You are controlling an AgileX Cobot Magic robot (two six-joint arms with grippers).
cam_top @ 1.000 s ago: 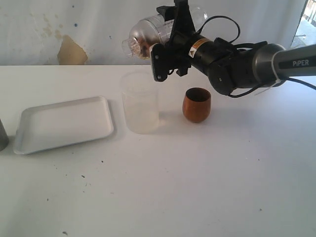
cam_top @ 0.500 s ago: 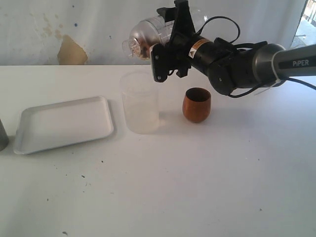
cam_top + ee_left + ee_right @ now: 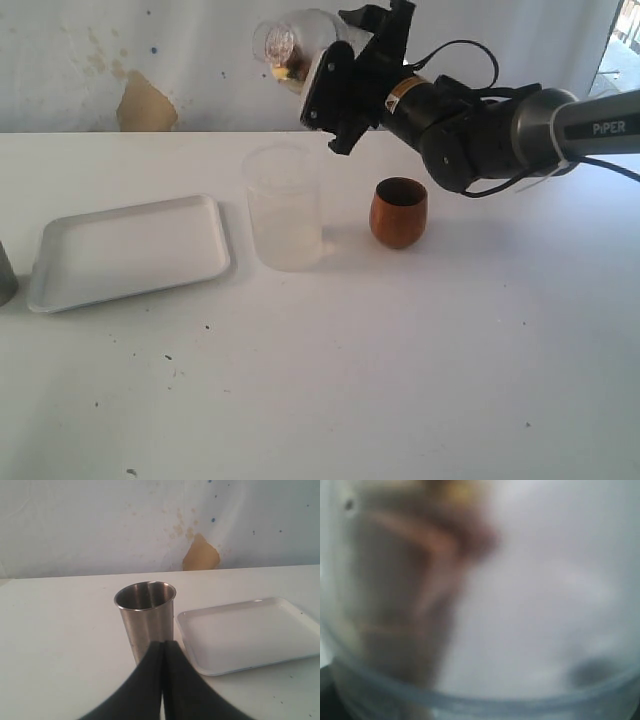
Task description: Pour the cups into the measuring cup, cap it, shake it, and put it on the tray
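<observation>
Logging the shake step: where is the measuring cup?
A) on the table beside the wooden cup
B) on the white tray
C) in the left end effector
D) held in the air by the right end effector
D: the right end effector grips the measuring cup well above the table.

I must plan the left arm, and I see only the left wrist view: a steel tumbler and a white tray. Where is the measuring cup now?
Observer: The right hand holds the measuring cup in the air, tipped on its side.
Operator: Is something under it?
Observer: Yes, a frosted cup stands on the table, roughly below it.
Operator: And the wooden cup?
Observer: The wooden cup stands upright beside the frosted cup, on the side away from the tray.
</observation>
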